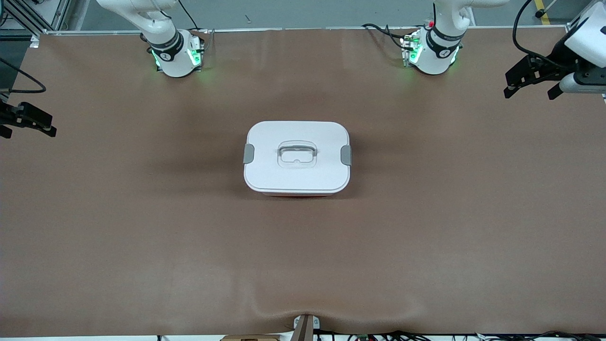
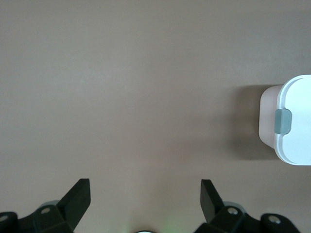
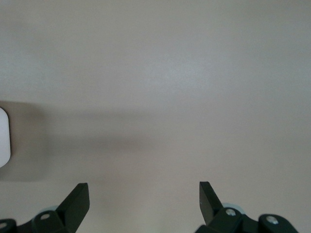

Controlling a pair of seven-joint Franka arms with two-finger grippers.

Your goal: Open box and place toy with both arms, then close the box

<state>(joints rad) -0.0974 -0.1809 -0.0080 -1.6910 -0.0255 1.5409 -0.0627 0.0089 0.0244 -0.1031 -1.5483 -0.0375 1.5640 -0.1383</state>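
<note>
The box (image 1: pixel 297 157) sits closed near the middle of the brown surface (image 1: pixel 142 227), its white lid (image 1: pixel 297 137) seated flat on the tub. A grey side clip (image 1: pixel 248 154) sits on the lid edge toward the right arm's end of the surface, and another grey clip (image 1: pixel 346 155) sits on the edge toward the left arm's end. A clear recessed handle (image 1: pixel 296 154) lies in the centre of the lid. Only a thin strip of the tub's wall shows below the lid on the side nearest the front camera. The left gripper (image 1: pixel 530 90) hangs in the air over the left arm's end of the surface, well apart from the box, with its fingers (image 2: pixel 77 196) spread wide and nothing between them. Its wrist view shows bare surface beneath it, with one end of the box (image 2: pixel 291 124) and one grey clip (image 2: pixel 283 121) at the picture's edge. The right gripper (image 1: pixel 29 125) hangs over the right arm's end of the surface, also well apart from the box, its fingers (image 3: pixel 77 199) likewise spread and empty. Its wrist view shows bare surface and a small white sliver of the lid (image 3: pixel 4 138) at the edge. Both arms wait at the ends of the surface, their bases lit green.
</note>
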